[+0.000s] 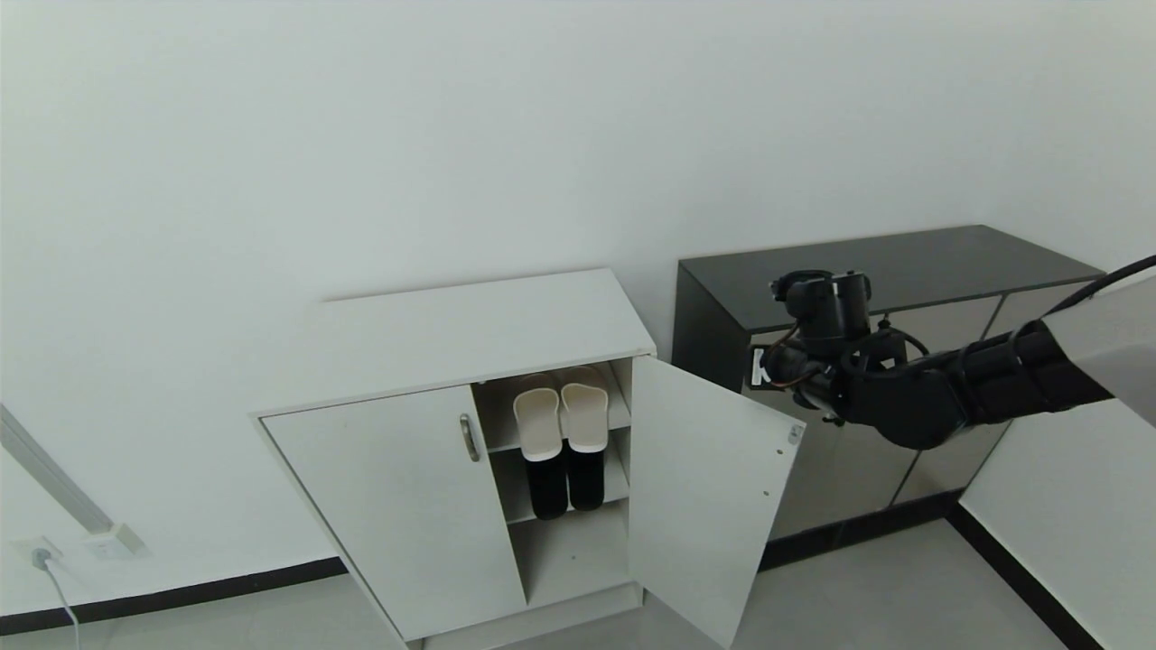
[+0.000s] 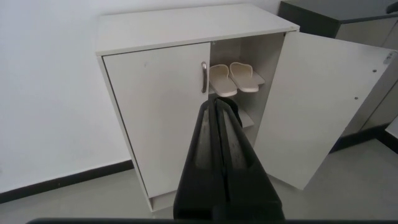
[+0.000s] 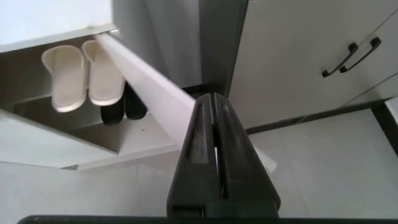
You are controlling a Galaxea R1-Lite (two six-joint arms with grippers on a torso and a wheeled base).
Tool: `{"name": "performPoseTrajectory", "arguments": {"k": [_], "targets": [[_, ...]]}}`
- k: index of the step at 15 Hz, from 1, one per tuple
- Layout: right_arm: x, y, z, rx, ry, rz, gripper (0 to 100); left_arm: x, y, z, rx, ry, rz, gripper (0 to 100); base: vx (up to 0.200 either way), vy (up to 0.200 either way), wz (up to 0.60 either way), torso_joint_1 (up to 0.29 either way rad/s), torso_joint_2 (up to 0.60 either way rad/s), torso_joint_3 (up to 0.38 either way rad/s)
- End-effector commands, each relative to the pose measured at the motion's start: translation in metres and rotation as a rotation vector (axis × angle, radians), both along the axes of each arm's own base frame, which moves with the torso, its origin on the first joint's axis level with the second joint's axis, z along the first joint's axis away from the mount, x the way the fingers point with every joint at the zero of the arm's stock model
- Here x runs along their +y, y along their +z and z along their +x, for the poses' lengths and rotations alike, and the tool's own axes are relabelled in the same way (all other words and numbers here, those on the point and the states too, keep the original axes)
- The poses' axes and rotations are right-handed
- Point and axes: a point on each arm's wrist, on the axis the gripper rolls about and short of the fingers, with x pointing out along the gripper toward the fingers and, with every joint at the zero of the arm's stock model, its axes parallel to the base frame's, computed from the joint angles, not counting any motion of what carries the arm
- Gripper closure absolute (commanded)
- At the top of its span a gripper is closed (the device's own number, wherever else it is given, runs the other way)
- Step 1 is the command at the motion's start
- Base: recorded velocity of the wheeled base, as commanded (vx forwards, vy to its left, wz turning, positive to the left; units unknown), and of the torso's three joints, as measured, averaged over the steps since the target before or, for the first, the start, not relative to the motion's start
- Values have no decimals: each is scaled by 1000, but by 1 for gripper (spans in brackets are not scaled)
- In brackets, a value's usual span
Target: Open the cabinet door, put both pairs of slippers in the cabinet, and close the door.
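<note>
Right gripper (image 1: 773,368), fingers pressed together on nothing, hung centre-right in the head view, just right of the open door (image 1: 704,487), near its free upper corner. White slippers (image 1: 562,420) and black slippers (image 1: 567,483) sat shelved left of it. I judged my right arm nearer for closing.

Plain white wall (image 1: 361,135), grey floor (image 1: 858,605), dark-topped sideboard (image 1: 903,262), low power socket (image 1: 41,552).
</note>
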Motion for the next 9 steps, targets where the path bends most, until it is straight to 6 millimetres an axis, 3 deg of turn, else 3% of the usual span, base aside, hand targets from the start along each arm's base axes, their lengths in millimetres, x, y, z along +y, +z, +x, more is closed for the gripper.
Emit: {"name": "performPoseTrajectory", "arguments": {"k": [1,9], "targets": [[-4,-22,20,31,-15,-8,100,0,0,0,0,0,-1,100,0,0,0,0,0,0],[-2,-55,38,82,-24,-28,100,0,0,0,1,0,-1,100,0,0,0,0,0,0]]}}
